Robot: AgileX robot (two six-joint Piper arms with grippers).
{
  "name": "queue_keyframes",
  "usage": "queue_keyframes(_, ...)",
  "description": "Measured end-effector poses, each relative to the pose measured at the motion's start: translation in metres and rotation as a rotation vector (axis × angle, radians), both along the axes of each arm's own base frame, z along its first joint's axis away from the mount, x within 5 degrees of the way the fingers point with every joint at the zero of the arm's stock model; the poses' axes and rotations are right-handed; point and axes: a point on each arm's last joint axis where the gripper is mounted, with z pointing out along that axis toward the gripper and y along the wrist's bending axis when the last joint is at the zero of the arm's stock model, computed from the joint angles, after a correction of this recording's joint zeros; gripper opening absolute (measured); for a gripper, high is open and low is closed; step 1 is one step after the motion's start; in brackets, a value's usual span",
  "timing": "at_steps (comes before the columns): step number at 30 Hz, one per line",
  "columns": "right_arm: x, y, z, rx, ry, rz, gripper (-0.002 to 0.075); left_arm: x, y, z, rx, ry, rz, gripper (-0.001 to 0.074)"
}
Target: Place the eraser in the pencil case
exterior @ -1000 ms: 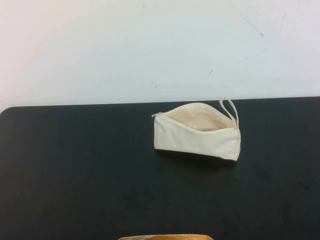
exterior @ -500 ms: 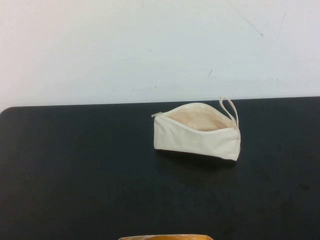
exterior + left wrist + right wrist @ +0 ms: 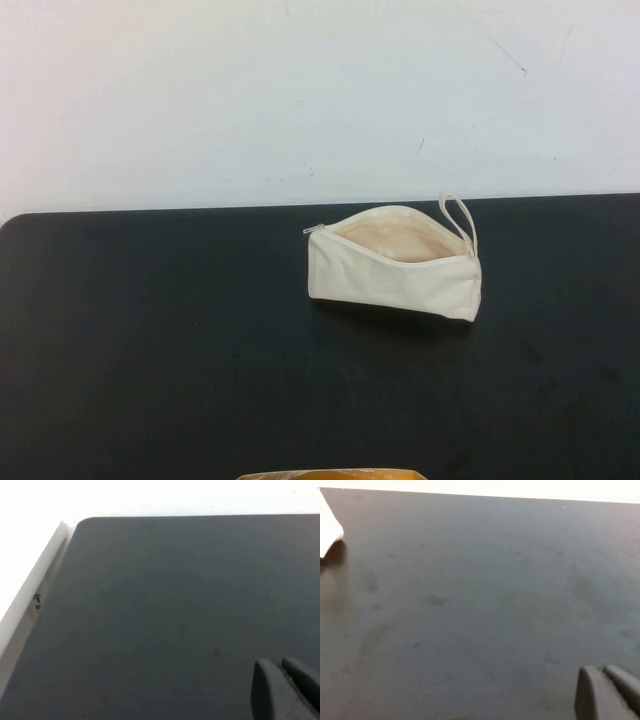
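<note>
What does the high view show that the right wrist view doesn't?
Only the high view shows the whole pencil case, unzipped and open, with its loop strap, plus the white wall. No eraser or arm appears there. Only the right wrist view shows the right gripper, low over bare table, with just a white corner of the case at its edge. Both show the black table. The left gripper shows only in its own wrist view.
</note>
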Motion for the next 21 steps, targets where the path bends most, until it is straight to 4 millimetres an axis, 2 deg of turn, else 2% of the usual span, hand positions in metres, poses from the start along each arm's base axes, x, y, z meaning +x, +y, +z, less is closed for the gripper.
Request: queue_keyframes(21, 0.0000, 0.0000, 0.0000, 0.000, 0.000, 0.000, -0.0001, -0.0001, 0.0031, -0.0003, -0.004, 0.003, 0.060, -0.0001)
